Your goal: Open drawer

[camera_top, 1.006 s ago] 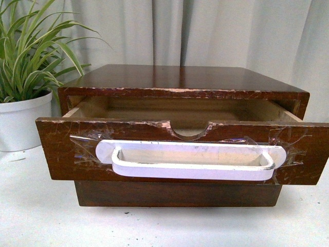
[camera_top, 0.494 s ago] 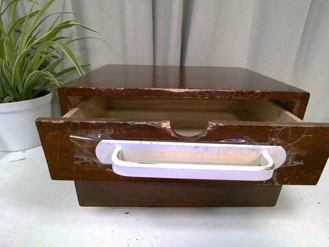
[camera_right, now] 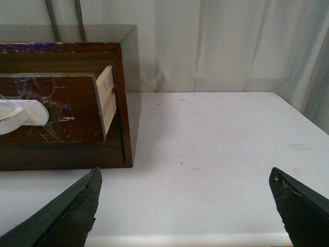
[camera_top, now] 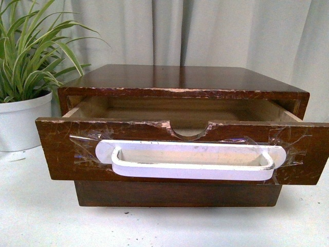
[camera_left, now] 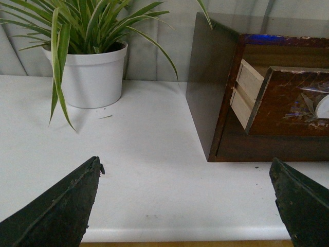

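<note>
The drawer [camera_top: 56, 154], dark brown and scratched, with a long white taped handle [camera_top: 190, 160] and a half-round notch [camera_top: 189, 131], stands pulled out of the wooden cabinet [camera_top: 180, 77]; its pale inside shows. Neither arm shows in the front view. My left gripper [camera_left: 186, 167] is open and empty, low over the white table, back from the cabinet's left side; the drawer [camera_left: 293, 103] shows ahead of it. My right gripper [camera_right: 186, 175] is open and empty, back from the cabinet's right side, with the drawer [camera_right: 56, 108] and its handle end [camera_right: 18, 117] in view.
A spider plant in a white pot [camera_top: 20, 121] stands left of the cabinet, also in the left wrist view [camera_left: 92, 74]. The plain lower drawer front [camera_top: 177, 194] sits under the open one. White curtains hang behind. The white table [camera_top: 46, 216] edge lies close under both grippers.
</note>
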Robot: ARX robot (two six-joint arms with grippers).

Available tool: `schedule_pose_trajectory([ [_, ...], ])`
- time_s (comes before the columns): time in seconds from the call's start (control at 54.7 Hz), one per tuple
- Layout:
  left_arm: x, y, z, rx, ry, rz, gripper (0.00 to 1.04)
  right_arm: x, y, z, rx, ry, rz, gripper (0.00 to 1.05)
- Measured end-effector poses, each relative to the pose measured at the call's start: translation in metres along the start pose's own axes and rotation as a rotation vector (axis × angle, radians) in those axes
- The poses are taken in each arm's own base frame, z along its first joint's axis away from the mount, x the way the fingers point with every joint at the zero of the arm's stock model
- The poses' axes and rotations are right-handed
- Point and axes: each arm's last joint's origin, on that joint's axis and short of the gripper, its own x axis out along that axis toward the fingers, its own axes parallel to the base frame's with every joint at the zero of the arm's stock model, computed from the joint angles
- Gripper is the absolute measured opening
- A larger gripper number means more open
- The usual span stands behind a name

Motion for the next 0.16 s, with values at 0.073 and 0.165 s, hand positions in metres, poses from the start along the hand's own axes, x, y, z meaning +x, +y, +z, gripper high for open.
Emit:
schedule_pose_trajectory([
  [0.073, 0.0000, 0.0000, 0.0000, 0.000, 0.000, 0.000, 0.98, 0.0000, 0.0000, 0.0000, 0.000, 0.000, 0.000, 0.96],
  [0.165, 0.0000, 0.0000, 0.0000, 0.000, 0.000, 0.000, 0.98, 0.0000, 0.0000, 0.0000, 0.000, 0.000, 0.000, 0.96],
])
